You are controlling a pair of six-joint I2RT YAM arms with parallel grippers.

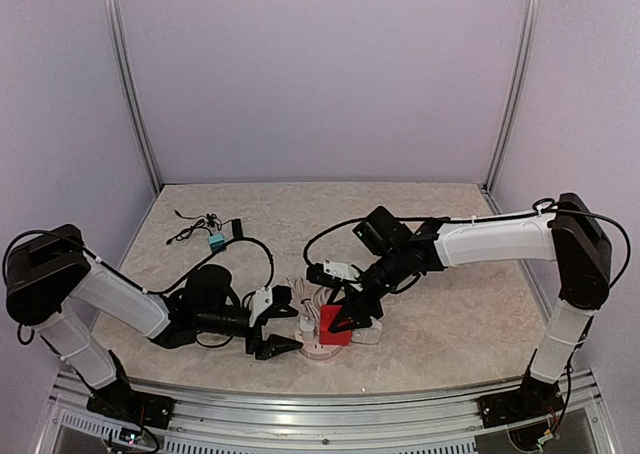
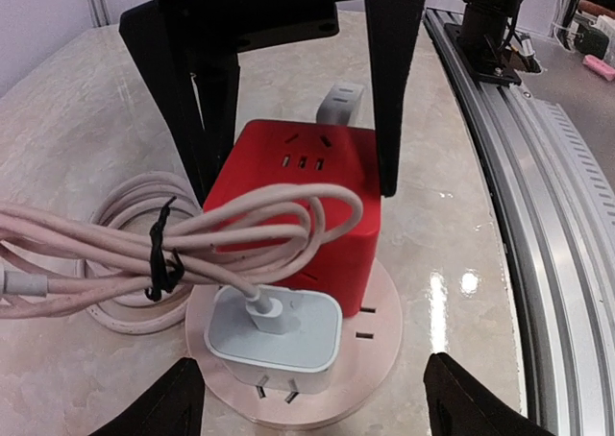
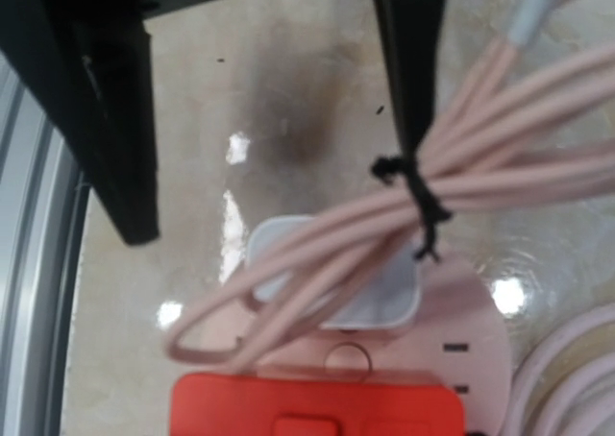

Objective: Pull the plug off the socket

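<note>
The plug [image 2: 276, 328] sits between the fingers of my left gripper [image 2: 312, 390]. The socket [image 2: 336, 273] is straight ahead, touching the plug, and both rest on a round plate [image 2: 380, 330]. A tied cable bundle [image 2: 96, 249] lies to that gripper's left, with one loop over the socket. My right gripper [image 2: 296, 196] hangs over the socket, a finger to each side.

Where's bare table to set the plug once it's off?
Free: table right of the socket, and the far strip along the back wall. Crowded: around the socket, between left gripper, right gripper and pink cable; blue gadget far left.
</note>
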